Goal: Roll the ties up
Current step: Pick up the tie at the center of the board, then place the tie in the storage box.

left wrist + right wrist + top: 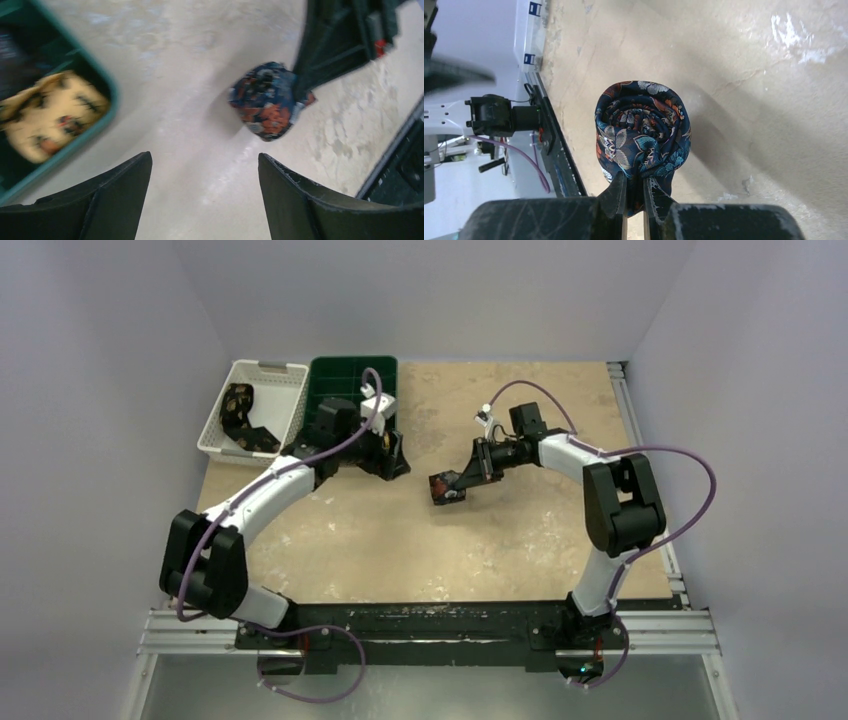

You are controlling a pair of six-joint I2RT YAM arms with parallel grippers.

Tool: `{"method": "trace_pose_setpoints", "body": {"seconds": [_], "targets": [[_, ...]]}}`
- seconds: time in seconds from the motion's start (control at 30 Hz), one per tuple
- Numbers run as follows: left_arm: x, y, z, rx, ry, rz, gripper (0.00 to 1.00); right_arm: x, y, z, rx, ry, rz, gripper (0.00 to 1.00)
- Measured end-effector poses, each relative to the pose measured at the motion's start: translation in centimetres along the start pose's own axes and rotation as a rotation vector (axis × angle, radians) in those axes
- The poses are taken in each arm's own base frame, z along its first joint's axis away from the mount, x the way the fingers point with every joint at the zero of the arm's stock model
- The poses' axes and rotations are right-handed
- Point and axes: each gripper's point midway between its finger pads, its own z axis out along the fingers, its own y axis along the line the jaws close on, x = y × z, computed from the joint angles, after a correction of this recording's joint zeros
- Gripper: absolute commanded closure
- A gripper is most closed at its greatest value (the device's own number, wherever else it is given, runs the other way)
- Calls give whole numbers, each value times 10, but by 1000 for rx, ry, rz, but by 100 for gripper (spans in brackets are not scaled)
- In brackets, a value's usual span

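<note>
The right gripper (634,195) pinched one rolled navy tie (641,127) — jaws nearly together. The left gripper (205,192) stood spread, empty; one yellow tie (50,112) lay in one green bin (113,95).

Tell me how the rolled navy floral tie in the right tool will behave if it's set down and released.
The rolled tie is soft fabric, so it will probably sag rather than hold shape. Only the right tool pinches its edge, so the coil may loosen once released. Being roundish, it could roll slightly on the smooth table.
</note>
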Motion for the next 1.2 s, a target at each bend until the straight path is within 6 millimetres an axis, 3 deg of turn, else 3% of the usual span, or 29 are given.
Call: {"method": "trace_pose_setpoints", "body": {"seconds": [0.2,0.3,0.43,0.5,0.77,0.83,0.93,1.0,1.1,1.2], "targets": [[-28,89,-41,-254,-63,-144,25,-19,6,-5,15,-28,-49,100],[-36,122,-56,-364,-80,-183,32,-26,7,-7,28,-34,-69,100],[-34,164,-70,-508,-63,-234,50,-34,7,-11,53,-41,-95,100],[-32,188,-76,-579,-40,-251,55,-37,9,-12,59,-45,-108,100],[-21,267,-89,-779,59,-270,57,-41,14,-20,84,-54,-147,100],[-17,278,-89,-800,81,-273,51,-42,13,-21,100,-53,-160,100],[-13,277,-86,-747,89,-258,36,-47,14,-22,117,-53,-194,100],[-14,260,-79,-634,42,-232,27,-54,18,-23,122,-65,-228,100],[-25,208,-75,-405,-31,-203,21,-64,34,-26,112,-98,-276,100],[-69,148,-78,-153,-171,-176,19,-79,62,-31,73,-149,-321,100]]}}
